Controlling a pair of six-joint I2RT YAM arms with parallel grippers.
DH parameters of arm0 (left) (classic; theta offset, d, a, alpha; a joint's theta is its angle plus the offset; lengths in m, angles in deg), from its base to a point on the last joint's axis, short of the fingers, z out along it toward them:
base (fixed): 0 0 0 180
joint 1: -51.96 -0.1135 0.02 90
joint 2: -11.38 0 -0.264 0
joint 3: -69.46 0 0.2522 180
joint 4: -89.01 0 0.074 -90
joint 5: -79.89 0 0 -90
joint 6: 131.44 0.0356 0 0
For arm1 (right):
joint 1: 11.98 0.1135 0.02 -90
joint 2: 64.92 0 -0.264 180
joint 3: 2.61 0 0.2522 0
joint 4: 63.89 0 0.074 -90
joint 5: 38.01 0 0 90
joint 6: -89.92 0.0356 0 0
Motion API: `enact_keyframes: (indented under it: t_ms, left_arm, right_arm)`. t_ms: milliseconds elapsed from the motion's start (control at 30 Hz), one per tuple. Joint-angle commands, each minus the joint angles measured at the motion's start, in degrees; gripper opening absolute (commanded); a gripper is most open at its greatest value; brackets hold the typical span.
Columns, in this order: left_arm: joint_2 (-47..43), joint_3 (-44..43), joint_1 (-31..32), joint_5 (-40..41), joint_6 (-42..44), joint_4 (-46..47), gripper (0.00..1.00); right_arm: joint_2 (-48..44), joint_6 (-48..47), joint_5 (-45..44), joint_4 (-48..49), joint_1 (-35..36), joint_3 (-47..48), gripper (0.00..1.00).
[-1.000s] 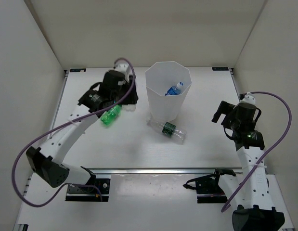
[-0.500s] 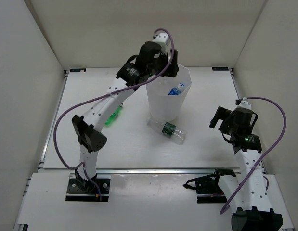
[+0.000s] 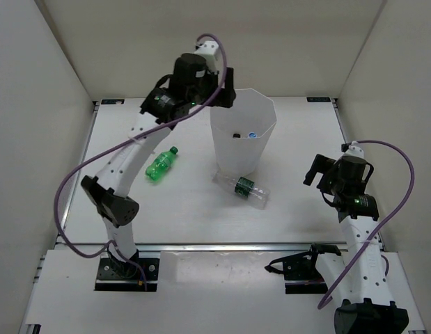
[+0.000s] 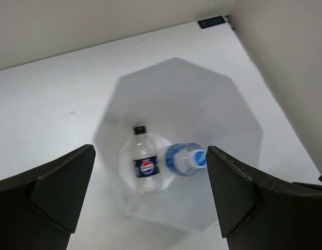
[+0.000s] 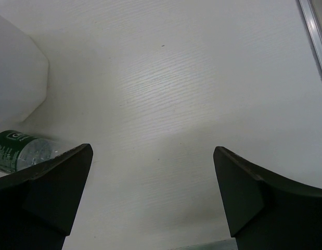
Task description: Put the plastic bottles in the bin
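Spread wide and empty, the left gripper (image 4: 150, 150) hangs over the tall translucent white faceted plastic bin (image 4: 231, 122). Inside lie a clear bottle with a dark Pepsi-globe label (image 4: 146, 165) and a blue-capped clear bottle (image 4: 184, 158). The right gripper (image 5: 153, 151), equally wide and empty, hovers over bare white table (image 5: 166, 88). Near it, a clear green-labelled bottle (image 3: 244, 188) lies just beside the bin's base. An all-green bottle (image 3: 161, 163) lies well left of the bin, with open table around it.
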Motion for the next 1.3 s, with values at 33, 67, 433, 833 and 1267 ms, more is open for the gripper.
enact_keyframes:
  t_ms: [33, 67, 433, 833, 1267]
  left_arm:
    - [-10.25, 8.80, -7.21, 1.20, 1.43, -4.11, 0.98]
    - [-12.10, 12.32, -9.23, 0.94, 1.08, -4.55, 0.98]
    - [-23.89, 53.65, -31.13, -4.24, 3.09, 0.80, 0.98]
    - [-14.93, 58.59, -32.02, -8.37, 5.20, 10.12, 0.99]
    - [-7.73, 61.31, -30.00, -6.19, 5.82, 15.66, 0.97]
  right_arm:
    - [-0.60, -1.47, 0.29, 2.41, 0.85, 0.81, 0.99]
    - [-0.16, -1.31, 0.03, 2.07, 1.12, 1.33, 0.99]
    - [3.35, -2.88, -1.81, -1.27, 8.32, 14.07, 0.99]
    - [12.32, -4.11, -1.30, 2.50, 21.32, 32.53, 0.99]
    - [11.79, -1.92, 0.73, 7.07, 19.24, 31.66, 0.99]
